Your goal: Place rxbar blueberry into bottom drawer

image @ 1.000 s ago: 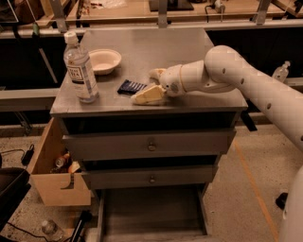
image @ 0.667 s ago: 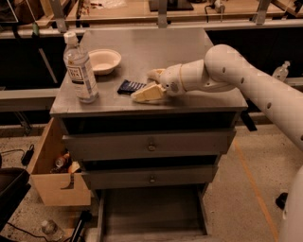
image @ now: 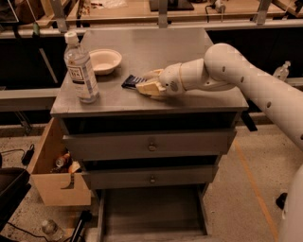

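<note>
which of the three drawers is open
The bottom drawer, pulled out near the floor; the top drawer and middle drawer are shut. The tool is on the cabinet top, at the rxbar blueberry.

Concrete flr, wood bench bkgd

The tool rests on the cabinet top, against the rxbar blueberry.

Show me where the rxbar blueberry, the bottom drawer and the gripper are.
rxbar blueberry (image: 130, 81): camera view, middle of its dark wrapper.
bottom drawer (image: 151, 210): camera view, bare floor of the open tray.
gripper (image: 142, 83): camera view, its tip, at the bar on the cabinet top (image: 156, 49).
</note>
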{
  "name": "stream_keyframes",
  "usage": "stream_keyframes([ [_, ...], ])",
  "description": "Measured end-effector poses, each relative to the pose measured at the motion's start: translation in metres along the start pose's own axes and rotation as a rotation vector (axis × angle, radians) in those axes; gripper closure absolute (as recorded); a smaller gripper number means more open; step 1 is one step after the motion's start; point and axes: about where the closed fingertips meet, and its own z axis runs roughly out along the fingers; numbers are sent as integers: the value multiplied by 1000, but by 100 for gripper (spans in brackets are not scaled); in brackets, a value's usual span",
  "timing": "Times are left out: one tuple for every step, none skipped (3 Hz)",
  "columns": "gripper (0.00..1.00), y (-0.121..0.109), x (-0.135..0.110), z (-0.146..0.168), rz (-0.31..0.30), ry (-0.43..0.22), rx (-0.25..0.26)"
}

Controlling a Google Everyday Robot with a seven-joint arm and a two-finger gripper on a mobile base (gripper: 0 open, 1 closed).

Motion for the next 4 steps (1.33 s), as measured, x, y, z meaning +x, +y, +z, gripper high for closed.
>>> stream_keyframes([
  [100, 0, 0, 0, 0, 0, 0],
  [100, 0, -1, 0, 0, 0, 0],
  [100, 0, -1, 0, 0, 0, 0],
  [100, 0, -1, 0, 0, 0, 0],
])
